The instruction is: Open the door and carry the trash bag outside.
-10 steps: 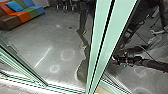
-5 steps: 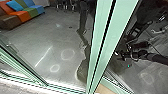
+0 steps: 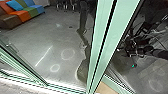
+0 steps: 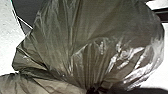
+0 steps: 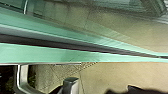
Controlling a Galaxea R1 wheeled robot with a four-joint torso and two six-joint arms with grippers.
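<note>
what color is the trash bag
Dark, semi-transparent olive-brown; the trash bag shows best in the left wrist view.

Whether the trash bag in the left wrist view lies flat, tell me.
No, the trash bag bulges out roundly, its shiny plastic creased.

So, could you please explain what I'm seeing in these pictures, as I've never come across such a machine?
This is a wheeled, two-armed robot. The head view looks forward and down from high on it: a pale green door frame, grey floor with light rings, probably reflections, and colourful seats. The other two views come from wrist cameras. The left one looks closely at a shiny trash bag, gathered into a neck; the left arm may be carrying it, though I can't confirm the grip. The right one looks along green framing, with a bent metal handle nearby.
</note>
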